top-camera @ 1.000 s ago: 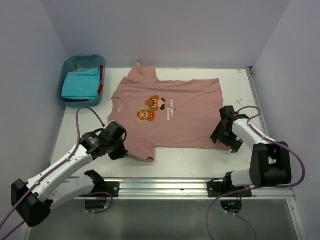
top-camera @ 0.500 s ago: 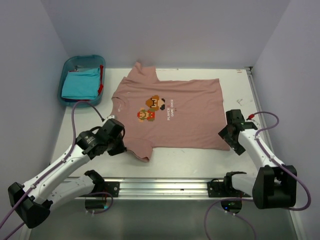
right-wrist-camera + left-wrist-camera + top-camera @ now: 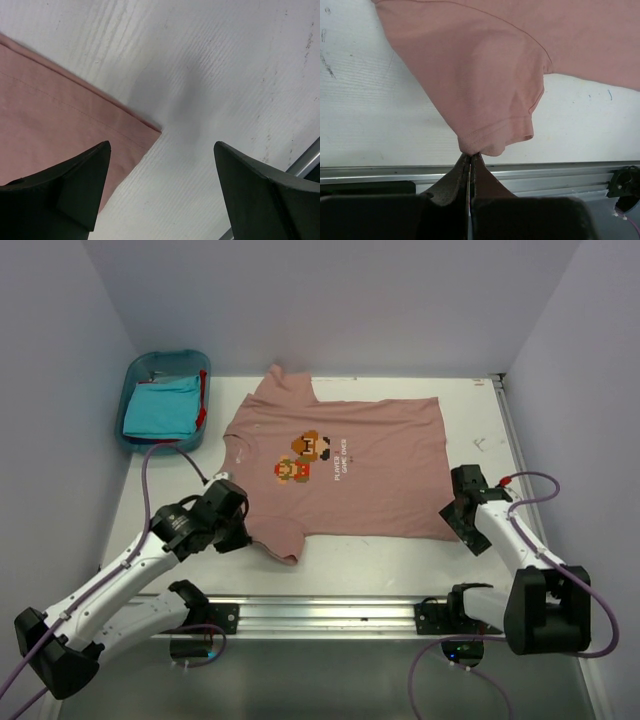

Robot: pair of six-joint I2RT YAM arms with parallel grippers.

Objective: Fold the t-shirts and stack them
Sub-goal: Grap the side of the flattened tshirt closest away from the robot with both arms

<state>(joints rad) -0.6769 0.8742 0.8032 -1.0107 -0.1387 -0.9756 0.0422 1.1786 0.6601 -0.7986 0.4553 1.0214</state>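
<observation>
A dusty pink t-shirt (image 3: 340,465) with a pixel-character print lies spread flat on the white table. My left gripper (image 3: 249,541) is shut on the hem of its near sleeve (image 3: 490,135), and the cloth bunches at the fingertips (image 3: 470,154). My right gripper (image 3: 459,516) stands open low over the shirt's near right hem corner (image 3: 75,130). One finger (image 3: 85,180) is above the cloth, the other (image 3: 250,185) above bare table, and nothing is between them (image 3: 161,144). A turquoise t-shirt (image 3: 160,408) and a sliver of a red one (image 3: 203,405) lie in the bin.
The blue plastic bin (image 3: 140,365) stands at the far left corner. An aluminium rail (image 3: 330,615) runs along the table's near edge, just behind my left fingers (image 3: 545,175). Walls close in the table on the left, back and right.
My right arm has swung outward and turned its gripper near the shirt's near right corner. My left gripper has raised the sleeve's hem slightly.
</observation>
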